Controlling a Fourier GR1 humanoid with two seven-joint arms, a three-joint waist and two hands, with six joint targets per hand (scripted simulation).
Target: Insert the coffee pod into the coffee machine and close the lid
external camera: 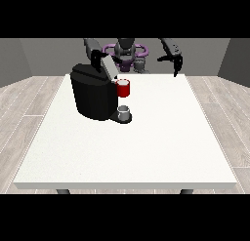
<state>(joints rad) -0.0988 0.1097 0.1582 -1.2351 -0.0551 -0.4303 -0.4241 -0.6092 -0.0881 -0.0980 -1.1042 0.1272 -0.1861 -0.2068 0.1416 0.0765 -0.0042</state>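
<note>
The white counter stretched out wide toward the camera, and the black coffee machine stood on its far left part, bulky and dark. Its lid was up, tilted back and open, a pale grey flap rising from the machine's top. Right at the machine's front, the red pod holder stuck out toward the view's right, and below it a small grey cup sat on the machine's base. The coffee pod itself could not be told apart anywhere; whether it already lay in the red holder was impossible to say.

The robot hand at the view's left was up behind the machine, close to the raised lid, and how its fingers lay could not be made out, nor whether it touched the lid. The robot hand at the view's right hung above the counter's far right edge, well apart from the machine, fingers pointing down and relaxed, carrying nothing.
</note>
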